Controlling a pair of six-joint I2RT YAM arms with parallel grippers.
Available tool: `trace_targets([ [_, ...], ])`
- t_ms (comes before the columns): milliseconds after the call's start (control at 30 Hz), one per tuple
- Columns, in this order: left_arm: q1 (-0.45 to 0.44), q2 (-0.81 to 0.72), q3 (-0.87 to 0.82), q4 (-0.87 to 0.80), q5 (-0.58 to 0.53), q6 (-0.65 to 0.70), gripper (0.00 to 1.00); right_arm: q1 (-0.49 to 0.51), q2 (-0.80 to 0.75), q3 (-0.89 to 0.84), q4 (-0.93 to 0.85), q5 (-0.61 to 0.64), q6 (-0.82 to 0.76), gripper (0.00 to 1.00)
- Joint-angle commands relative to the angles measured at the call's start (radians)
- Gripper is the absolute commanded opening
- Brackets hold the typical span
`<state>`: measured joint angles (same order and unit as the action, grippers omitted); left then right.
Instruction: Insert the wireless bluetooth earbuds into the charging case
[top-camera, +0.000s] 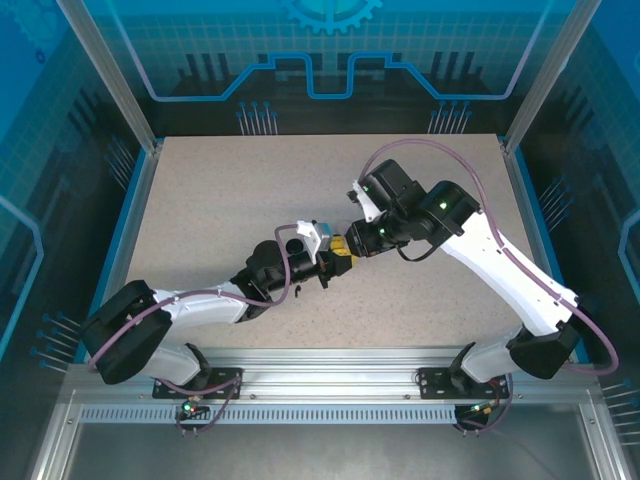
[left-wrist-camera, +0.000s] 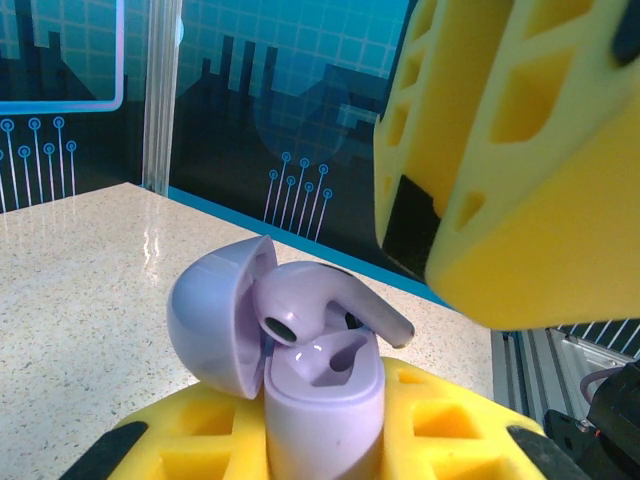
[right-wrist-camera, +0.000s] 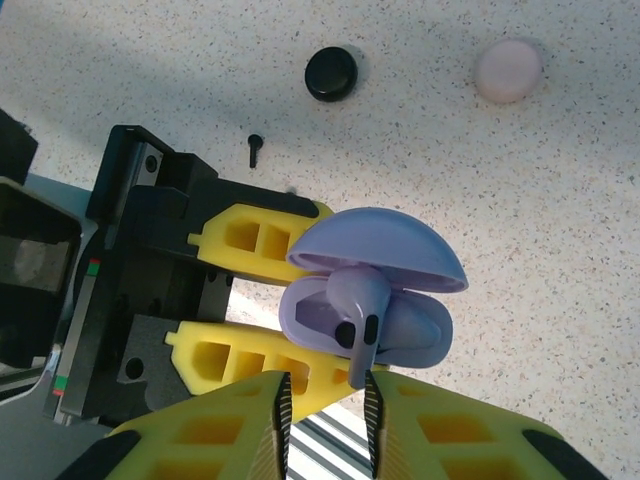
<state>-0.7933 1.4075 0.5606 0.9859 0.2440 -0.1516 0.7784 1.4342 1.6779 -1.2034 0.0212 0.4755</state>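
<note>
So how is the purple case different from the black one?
The purple case is open, with a purple earbud sitting in it; the black case looks shut. The purple case is held up by the left tool; the black case lies flat on the table. One is pale purple, the other black. Both are small and rounded.

The left gripper (right-wrist-camera: 285, 295) clamps an open lilac charging case (right-wrist-camera: 385, 245) holding 1 lilac earbud (right-wrist-camera: 358, 300), whose stem reaches the right gripper (right-wrist-camera: 326, 400) with its narrowly parted fingers, over the speckled worktop (right-wrist-camera: 520, 200).
</note>
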Motion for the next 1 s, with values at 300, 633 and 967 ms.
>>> trace_targets([
  [300,-0.003,-0.001,0.019,0.048,0.001,0.021,0.03,0.009,0.034,0.0,0.006,0.037,0.016,0.27],
  [633,-0.003,-0.002,0.018,0.051,0.001,0.021,0.03,0.008,0.049,-0.017,0.024,0.016,0.014,0.25],
  [967,-0.003,-0.014,0.012,0.045,-0.002,0.024,0.03,0.004,0.037,-0.042,0.025,0.01,0.017,0.18],
])
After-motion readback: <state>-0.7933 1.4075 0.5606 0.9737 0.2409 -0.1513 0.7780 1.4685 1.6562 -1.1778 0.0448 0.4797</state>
